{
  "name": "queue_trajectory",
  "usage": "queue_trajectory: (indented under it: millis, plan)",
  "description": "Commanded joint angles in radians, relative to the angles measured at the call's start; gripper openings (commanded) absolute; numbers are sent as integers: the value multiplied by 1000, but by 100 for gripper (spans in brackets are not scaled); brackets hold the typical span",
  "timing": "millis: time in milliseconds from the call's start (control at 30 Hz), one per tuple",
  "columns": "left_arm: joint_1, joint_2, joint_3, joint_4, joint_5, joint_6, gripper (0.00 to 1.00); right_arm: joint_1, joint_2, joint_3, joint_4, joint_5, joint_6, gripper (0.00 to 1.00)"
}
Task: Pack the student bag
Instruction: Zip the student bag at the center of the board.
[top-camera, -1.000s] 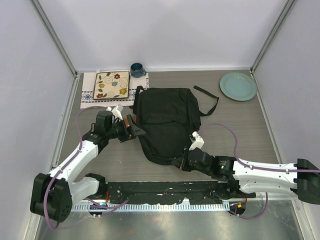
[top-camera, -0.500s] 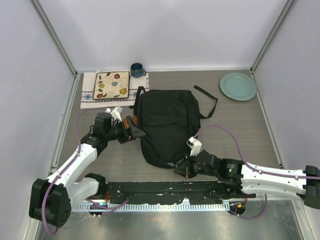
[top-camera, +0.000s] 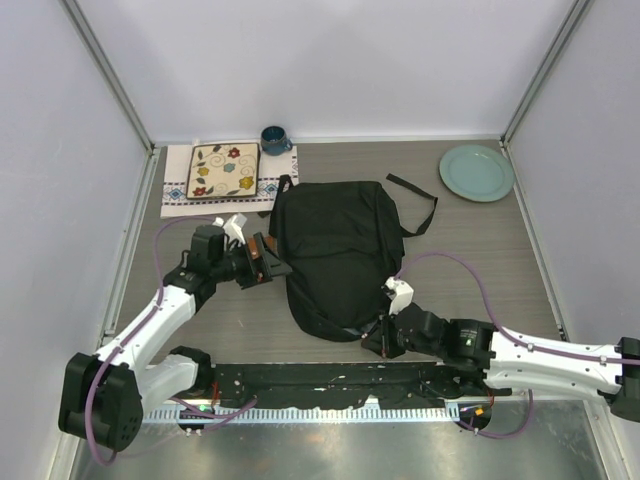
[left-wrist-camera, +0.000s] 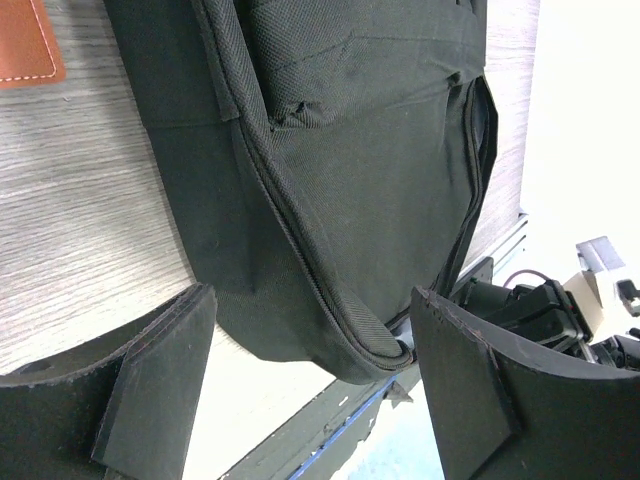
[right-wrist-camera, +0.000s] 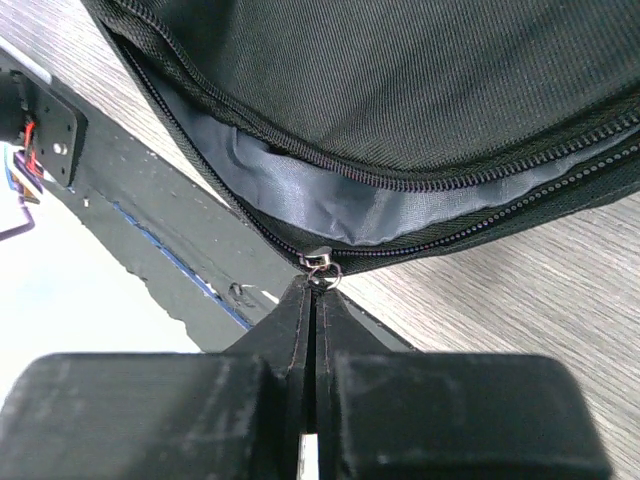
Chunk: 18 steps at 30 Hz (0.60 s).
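The student bag (top-camera: 335, 250) lies flat on the tabletop (top-camera: 480, 250), its long axis pointing at the right tool (right-wrist-camera: 312, 292), which pinches the zipper pull (right-wrist-camera: 322, 262) at the bag's rounded end. The left tool (top-camera: 270, 262) stands spread beside the bag's left edge.

The large soft fabric backpack (top-camera: 335, 245) is plain black with a fine ribbed weave. Inside its open zip the smooth lining (right-wrist-camera: 330, 205) shows pale grey, and the small metal zip pull (right-wrist-camera: 320, 262) is silver. The round plate (top-camera: 477, 172) is pale green and the small mug (top-camera: 273, 139) dark blue. The square tray (top-camera: 223, 170) is cream with red, yellow and blue flowers and dark swirls. It lies on a white cloth (top-camera: 178, 192) with a coloured patterned border. The wood-grain table (top-camera: 480, 250) is grey-brown.
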Motion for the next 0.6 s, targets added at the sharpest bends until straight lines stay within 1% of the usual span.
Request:
queue_trajectory:
  millis: [0,133,300,333,367,433,467,500,567]
  plan:
    - [-14,-1,-14,42,38,1,82,7,-50,-6,-12,49,14,0]
    - [-38,-3,-36,81,34,-30,82,6,-32,-18,17,22,17,3]
    - [-66,13,-46,117,26,-54,82,6,8,-26,41,7,22,10]
    - [-67,16,-45,121,26,-57,82,7,19,-23,42,6,22,13]
    - [-72,16,-45,126,26,-57,82,6,26,-22,41,9,22,21]
    - [-78,19,-39,132,24,-62,82,6,31,-20,44,10,22,29]
    - [-81,20,-37,134,26,-62,82,6,31,-20,42,13,24,36]
    - [-83,25,-34,138,26,-62,82,4,30,-20,42,16,28,40]
    - [-89,31,-33,141,29,-62,82,6,20,-20,38,21,30,44]
